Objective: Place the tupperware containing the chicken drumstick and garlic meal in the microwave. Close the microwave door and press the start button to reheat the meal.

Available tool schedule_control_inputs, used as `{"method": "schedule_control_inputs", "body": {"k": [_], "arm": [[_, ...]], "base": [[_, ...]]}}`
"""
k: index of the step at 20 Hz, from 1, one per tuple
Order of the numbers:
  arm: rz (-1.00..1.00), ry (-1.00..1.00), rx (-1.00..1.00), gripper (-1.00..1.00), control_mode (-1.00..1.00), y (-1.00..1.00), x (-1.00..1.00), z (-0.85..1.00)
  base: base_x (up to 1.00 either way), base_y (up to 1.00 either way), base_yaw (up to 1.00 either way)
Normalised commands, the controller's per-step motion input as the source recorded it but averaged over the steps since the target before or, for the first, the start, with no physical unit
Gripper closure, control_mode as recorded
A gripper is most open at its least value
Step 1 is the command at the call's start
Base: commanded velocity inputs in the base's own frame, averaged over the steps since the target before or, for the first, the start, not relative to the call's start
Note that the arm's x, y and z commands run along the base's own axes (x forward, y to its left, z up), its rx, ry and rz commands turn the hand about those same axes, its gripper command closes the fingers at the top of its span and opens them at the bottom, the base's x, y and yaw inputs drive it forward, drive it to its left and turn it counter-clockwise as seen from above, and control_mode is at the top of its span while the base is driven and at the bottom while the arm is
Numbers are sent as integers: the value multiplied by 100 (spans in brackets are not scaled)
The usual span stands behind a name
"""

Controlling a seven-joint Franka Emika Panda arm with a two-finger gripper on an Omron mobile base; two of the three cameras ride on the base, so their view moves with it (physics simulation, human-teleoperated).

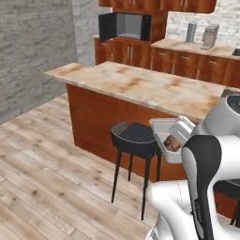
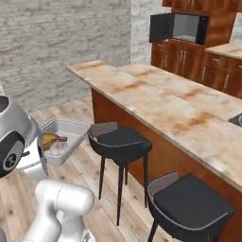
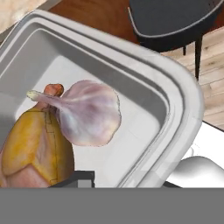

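1. Hand view best resolves the meal (image 3: pixel 65 131): yellow-brown drumstick with pale garlic bulb, near one tupperware (image 3: pixel 175 109) wall.
2. Base views: gripper (image 1: pixel 180 136) clenched on tupperware rim, held beside stool (image 1: pixel 136 136); microwave (image 1: pixel 133 26) far, door (image 1: pixel 107 26) open.

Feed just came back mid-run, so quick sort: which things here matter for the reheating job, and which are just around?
Job:
- tupperware, carried off the floor at the arm
- drumstick and garlic inside it
- microwave on the far wall, its door swung open

Just around:
- island counter
- black stools
- coffee maker on the back counter
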Motion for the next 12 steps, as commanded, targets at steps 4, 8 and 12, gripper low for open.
{"method": "schedule_control_inputs", "body": {"k": [4, 8, 12], "arm": [[0, 0, 0, 100, 100, 0, 0, 0], [0, 0, 0, 100, 100, 0, 0, 0], [0, 0, 0, 100, 100, 0, 0, 0]], "base": [[70, 71, 47], [95, 53, 41], [100, 39, 37]]}}
